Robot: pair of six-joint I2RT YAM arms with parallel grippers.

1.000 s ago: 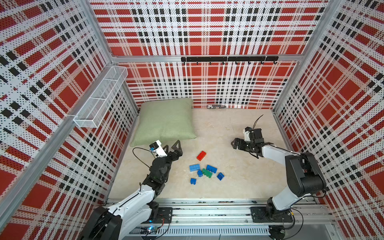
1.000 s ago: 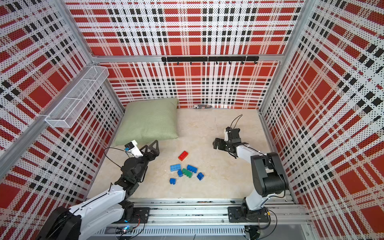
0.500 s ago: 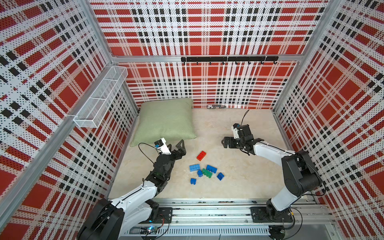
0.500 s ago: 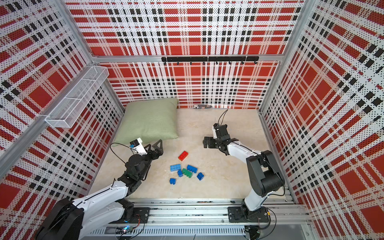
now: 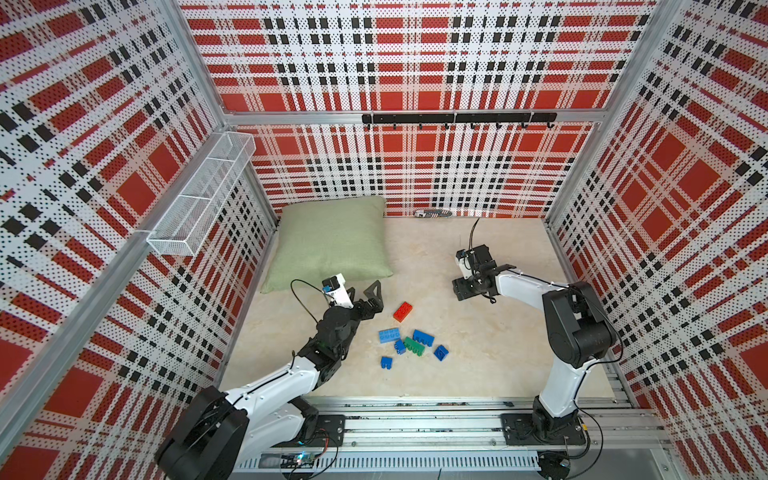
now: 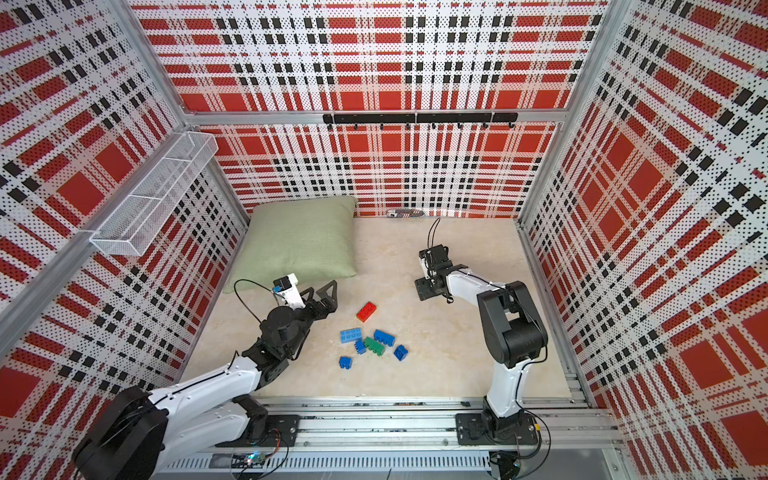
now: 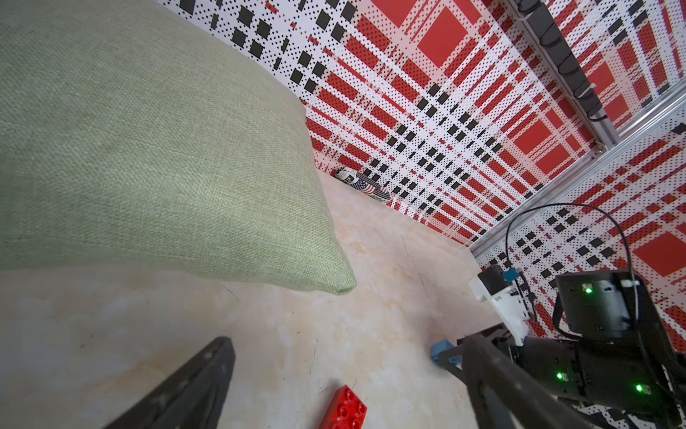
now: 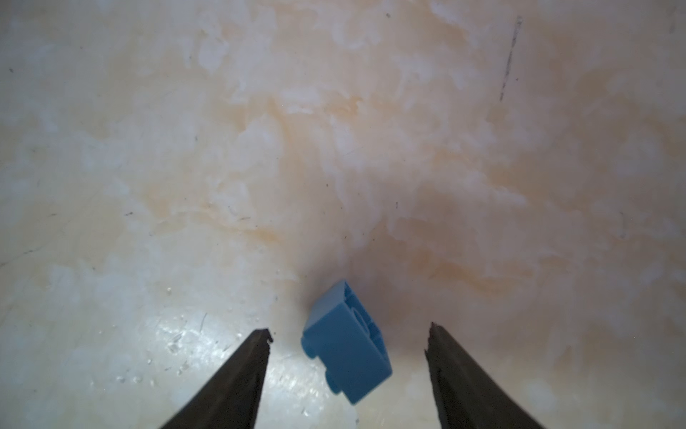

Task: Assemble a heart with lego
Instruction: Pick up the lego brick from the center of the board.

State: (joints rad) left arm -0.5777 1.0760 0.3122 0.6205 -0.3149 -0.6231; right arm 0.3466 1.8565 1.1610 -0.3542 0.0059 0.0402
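Right gripper (image 8: 349, 329) astride light-blue brick (image 8: 345, 347)

Lit brightly and evenly from overhead | threw soft, faint shadows, darkest beside blue brick (image 8: 347, 345) | caught a sheen on tabletop (image 8: 178, 334) in right wrist view | bowed straight lines toward top-view edges | blurred close foreground in both wrist views

In both top views: set high over the near edge, looking down toward the far side, nearly the same whole tabletop (image 5: 478, 374). Left wrist: low, close, facing far and right across pillow (image 7: 148, 130) and red brick (image 7: 345, 408), both shared with top views. Right wrist: straight down, very close to tabletop
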